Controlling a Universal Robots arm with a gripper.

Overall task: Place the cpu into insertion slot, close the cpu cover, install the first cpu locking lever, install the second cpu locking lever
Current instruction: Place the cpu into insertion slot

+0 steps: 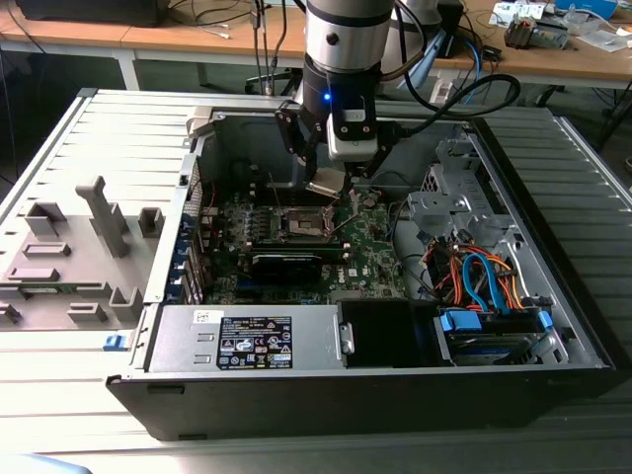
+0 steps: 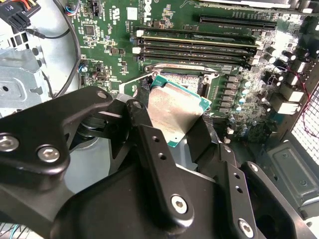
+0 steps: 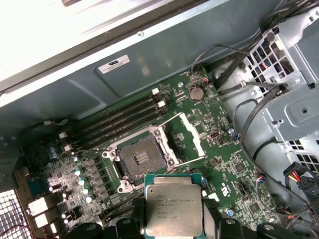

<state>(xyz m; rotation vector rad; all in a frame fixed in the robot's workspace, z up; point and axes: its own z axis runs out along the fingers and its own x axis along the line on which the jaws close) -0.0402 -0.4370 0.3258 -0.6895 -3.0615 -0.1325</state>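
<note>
cpu (image 3: 174,204) sits between the fingers (image 2: 149,139), above the board (image 3: 229,169). Slot (image 3: 141,158) lies below and just ahead of the fingers, cover (image 3: 193,133) raised beside it, RAM slots (image 3: 119,119) beyond.

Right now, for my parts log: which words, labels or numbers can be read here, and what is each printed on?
None can be quoted with confidence.
Etched lines on the cpu, held in the gripper: too small.
White label on the case wall: too small.
Black-and-white sticker on the power supply: blurred.
White markings on the green board: too small.
</note>
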